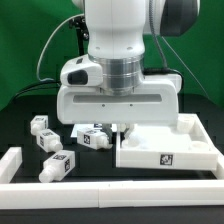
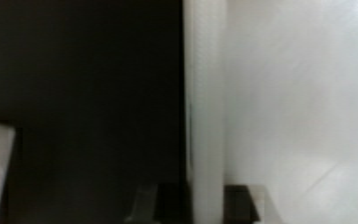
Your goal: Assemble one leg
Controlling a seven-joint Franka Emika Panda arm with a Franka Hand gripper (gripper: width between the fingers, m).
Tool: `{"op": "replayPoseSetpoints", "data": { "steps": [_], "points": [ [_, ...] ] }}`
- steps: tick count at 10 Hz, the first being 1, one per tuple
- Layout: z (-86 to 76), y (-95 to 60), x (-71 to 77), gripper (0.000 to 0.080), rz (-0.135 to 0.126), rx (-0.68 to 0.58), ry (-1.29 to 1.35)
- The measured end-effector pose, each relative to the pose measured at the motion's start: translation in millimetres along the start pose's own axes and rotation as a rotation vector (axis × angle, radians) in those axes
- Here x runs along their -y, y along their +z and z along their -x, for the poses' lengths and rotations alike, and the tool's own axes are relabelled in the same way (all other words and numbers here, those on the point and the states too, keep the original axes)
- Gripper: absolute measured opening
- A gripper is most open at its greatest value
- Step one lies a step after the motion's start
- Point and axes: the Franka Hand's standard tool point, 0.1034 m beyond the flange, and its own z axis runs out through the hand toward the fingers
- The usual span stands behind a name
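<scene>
Arm pose: wrist pointing straight down, gripper (image 1: 120, 127) low at the tray-like panel (image 1: 140, 156), on its wall at the exterior view's left.
Gripper: narrow. In the wrist view the fingers (image 2: 158, 203) flank that wall closely, but blur hides whether they clamp it.
Legs: four, all loose on the dark table (image 1: 20, 118) – one leg (image 1: 93, 136) just beside the gripper, the second leg (image 1: 42, 125), third leg (image 1: 52, 143) and fourth leg (image 1: 58, 166) further towards the exterior view's left.
Panel: one.
White rails (image 1: 110, 190): along the front and at the left and right sides.
</scene>
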Motion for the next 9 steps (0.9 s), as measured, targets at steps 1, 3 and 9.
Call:
{"op": "replayPoseSetpoints", "data": {
  "steps": [1,3,9],
  "points": [
    [-16.8,-3.7,-0.5,0.0054,0.001,-0.006,-0.001],
    [-19.3,-5.0,4.7,0.0054,0.002,-0.018,-0.011],
    [-22.9,2.0,5.5,0.0054,0.008,-0.022,-0.007]
  ]
}}
